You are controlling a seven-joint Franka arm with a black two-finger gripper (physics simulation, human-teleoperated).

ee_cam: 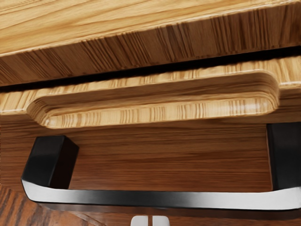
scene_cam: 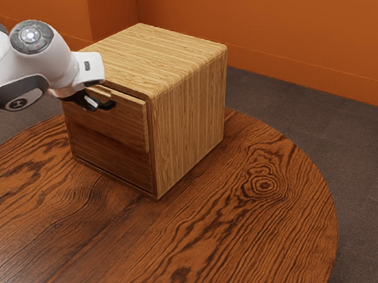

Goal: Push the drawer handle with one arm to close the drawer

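At the exterior view's left, the tool looks pressed together, tips near the middle of the handle; I cannot tell whether they touch. The handle sits high on the drawer, which seems slightly out of the cabinet, toward the counter's left side. Best push mid-bar, straight in, slowly, lest the tips slip underneath.
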